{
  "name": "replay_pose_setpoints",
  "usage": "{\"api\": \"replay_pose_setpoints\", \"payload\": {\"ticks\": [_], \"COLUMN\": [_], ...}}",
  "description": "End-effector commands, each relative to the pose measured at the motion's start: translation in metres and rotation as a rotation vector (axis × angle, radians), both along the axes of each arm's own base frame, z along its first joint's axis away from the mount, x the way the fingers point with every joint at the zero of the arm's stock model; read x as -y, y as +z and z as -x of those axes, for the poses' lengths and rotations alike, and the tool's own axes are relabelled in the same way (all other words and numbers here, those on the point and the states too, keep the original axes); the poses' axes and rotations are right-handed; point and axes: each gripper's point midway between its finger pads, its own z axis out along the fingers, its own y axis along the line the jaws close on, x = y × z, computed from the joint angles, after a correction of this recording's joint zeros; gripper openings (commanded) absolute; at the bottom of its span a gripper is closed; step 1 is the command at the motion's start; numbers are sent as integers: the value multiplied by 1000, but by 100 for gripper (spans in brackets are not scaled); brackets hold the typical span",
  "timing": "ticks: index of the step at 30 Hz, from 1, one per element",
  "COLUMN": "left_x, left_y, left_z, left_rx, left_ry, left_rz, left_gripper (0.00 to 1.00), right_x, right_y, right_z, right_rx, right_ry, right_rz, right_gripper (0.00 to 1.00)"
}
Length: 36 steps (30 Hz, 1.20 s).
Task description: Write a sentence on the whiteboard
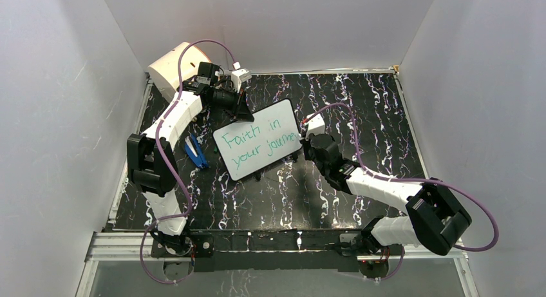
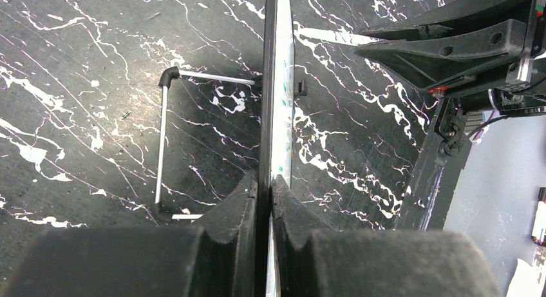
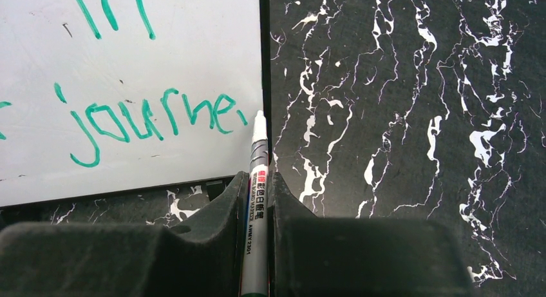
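The whiteboard [image 1: 273, 113] stands tilted at mid-table on short black feet. The sentence [image 1: 256, 144] in green reads "Faith in your journe" in two slanted lines. My left gripper [image 1: 243, 111] is shut on the board's far top edge. In the left wrist view the whiteboard [image 2: 281, 84] shows edge-on, pinched in my left gripper [image 2: 265, 181]. My right gripper [image 1: 302, 141] sits at the board's right edge, shut on a white marker [image 3: 257, 165]. The marker's tip rests beside the frame, just after the green lettering [image 3: 154, 113] on the whiteboard [image 3: 161, 46].
A cream cylindrical drum [image 1: 174, 68] sits at the back left corner. A blue object [image 1: 196, 152] lies on the black marbled table [image 1: 360, 110] left of the board. A wire stand [image 2: 164, 149] props the board from behind. White walls enclose three sides.
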Motion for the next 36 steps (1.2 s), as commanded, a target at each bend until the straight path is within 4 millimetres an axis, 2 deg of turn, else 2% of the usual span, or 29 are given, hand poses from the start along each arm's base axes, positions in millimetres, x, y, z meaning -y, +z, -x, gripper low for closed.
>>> {"api": "replay_pose_setpoints", "payload": {"ticks": [1, 19, 29, 36], "left_x": [-11, -11, -10, -10], "left_y": [-48, -46, -45, -45], "left_z": [11, 11, 12, 11], "left_rx": [-100, -97, -95, -95], "left_ry": [18, 17, 15, 16], "left_rz": [-154, -148, -147, -148], "left_gripper": [0, 0, 0, 0], "right_x": [-5, -10, -20, -24], "right_y": [26, 26, 14, -1], "right_z": [-14, -15, -11, 2], "right_rx": [66, 66, 25, -61], "right_ry": [-22, -6, 47, 97], "right_rz": [-54, -71, -65, -53], "right_gripper": [0, 0, 0, 0]}}
